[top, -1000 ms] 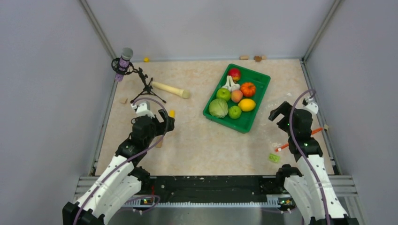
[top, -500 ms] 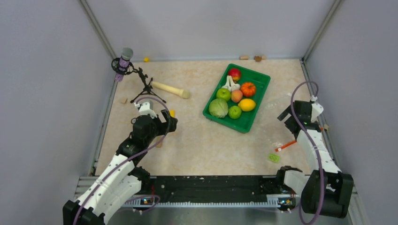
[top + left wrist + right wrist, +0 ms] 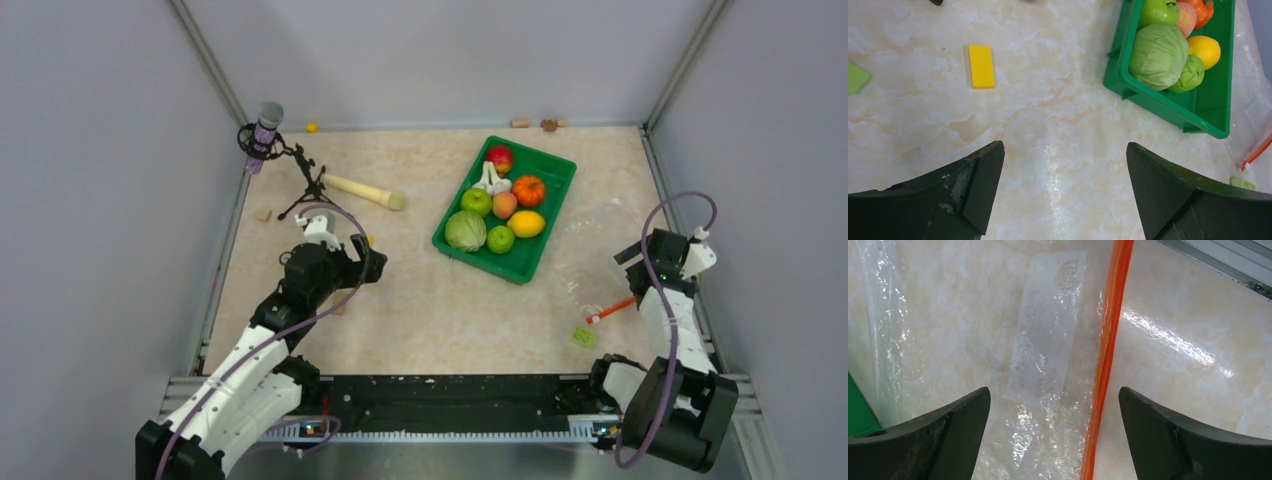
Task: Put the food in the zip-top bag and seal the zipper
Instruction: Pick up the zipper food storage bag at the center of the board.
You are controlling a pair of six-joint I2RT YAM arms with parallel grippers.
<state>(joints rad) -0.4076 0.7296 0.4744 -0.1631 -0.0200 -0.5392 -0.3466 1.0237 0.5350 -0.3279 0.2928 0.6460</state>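
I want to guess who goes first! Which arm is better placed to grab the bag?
The right one. The right gripper is open above the zip-top bag, with the zipper running between its fingers. The left gripper is open over the table, apart from the bag.

- Pale, marble-patterned tabletop (image 3: 420, 300), glossy, with soft patches of glare.
- Plain grey walls (image 3: 440, 50) close the far, left and right edges.
- Metal rails (image 3: 207, 60) rise from both far corners.
- Small brown bits (image 3: 520, 123) at the far edge, perhaps corks.

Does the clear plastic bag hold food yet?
Empty: the clear orange-rimmed plastic bag lies flat, marble tabletop showing through; toy food sits in the green plastic tray.
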